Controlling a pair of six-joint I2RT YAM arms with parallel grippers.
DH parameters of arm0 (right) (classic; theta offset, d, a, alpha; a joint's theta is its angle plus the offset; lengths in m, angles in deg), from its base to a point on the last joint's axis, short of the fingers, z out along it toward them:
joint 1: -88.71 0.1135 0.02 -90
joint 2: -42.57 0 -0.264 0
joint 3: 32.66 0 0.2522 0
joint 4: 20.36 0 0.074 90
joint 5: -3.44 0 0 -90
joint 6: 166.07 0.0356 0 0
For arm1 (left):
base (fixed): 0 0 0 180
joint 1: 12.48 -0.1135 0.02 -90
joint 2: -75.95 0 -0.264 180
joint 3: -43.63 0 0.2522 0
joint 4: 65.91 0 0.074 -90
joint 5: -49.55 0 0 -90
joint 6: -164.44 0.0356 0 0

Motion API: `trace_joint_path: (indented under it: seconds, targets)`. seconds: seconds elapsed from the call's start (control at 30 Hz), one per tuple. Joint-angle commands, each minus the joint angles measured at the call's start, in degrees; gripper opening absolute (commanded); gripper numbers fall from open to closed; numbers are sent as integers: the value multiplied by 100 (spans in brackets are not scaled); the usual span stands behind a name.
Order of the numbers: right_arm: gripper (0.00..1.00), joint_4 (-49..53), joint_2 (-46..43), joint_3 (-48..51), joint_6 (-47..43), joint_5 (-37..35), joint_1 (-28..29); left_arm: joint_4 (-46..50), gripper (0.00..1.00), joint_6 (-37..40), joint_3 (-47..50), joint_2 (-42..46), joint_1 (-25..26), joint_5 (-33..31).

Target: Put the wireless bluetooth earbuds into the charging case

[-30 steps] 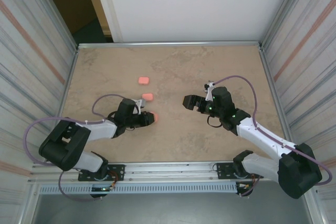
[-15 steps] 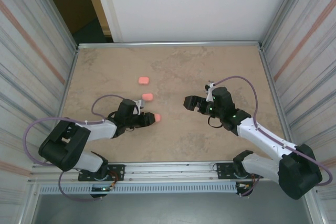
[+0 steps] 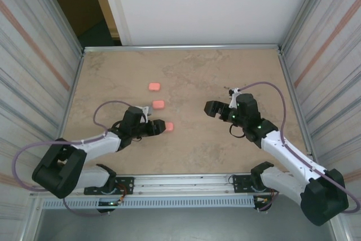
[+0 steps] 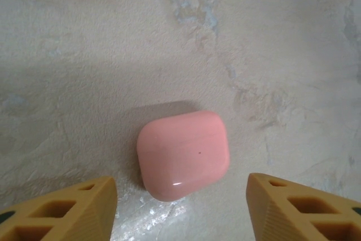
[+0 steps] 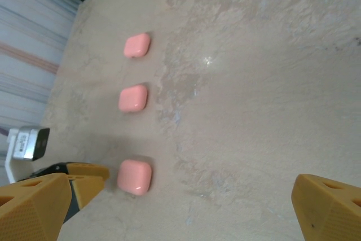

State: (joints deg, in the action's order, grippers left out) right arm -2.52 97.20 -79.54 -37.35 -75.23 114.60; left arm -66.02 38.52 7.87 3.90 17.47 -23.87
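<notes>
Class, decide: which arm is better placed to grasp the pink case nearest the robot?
Left. The left gripper sits right at the nearest pink case, open jaws flanking its near end; the right gripper hovers open farther off.

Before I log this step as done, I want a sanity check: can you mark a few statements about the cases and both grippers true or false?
1. The far case, middle case and near case all lie on the table. True.
2. The left gripper is clamped on the near case. False: its fingers stand apart on either side, clear of it.
3. The right gripper holds a case. False: it is open and empty.
4. The near case's lid is shut. True.
5. The cases are stacked. False: they lie apart in a row.
</notes>
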Motion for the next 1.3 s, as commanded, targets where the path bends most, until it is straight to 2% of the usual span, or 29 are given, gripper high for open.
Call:
trace_joint_path:
  seconds: [0.0, 0.13, 0.3, 0.6, 0.77, 0.87, 0.93, 1.03, 1.27]
  targets:
    - [99, 338, -234, -297, -304, -149, -177, 346, 65, 329, -155, 369, -21, -178]
    - [99, 638, -500, -396, -547, -249, -443, 717, 69, 642, -370, 767, -45, -371]
    - [99, 840, -892, -424, -816, -378, -910, 932, 74, 965, -574, 1270, -327, -539]
    - [99, 1057, -1358, -323, -1487, -876, -1820, 1097, 78, 1495, -811, 2029, -1331, -835]
    - [99, 859, -1548, -64, -1794, -1158, -2290, 956, 81, 1713, -743, 2402, -1865, -1315]
    - [99, 541, -1604, 187, -1904, -1208, -2562, 658, 87, 1992, -586, 2583, -1991, -1897]
    - [99, 262, -1589, 399, -2082, -1250, -2674, 420, 91, 2260, -473, 2572, -1999, -2369]
    - [99, -144, -1611, 756, -2469, -1703, -2747, 161, 94, 2572, -393, 2355, -2041, -2984]
    - [99, -1144, -1484, 1430, -2768, -1812, -3051, -576, 98, 3038, -176, 1627, -2274, -3461]
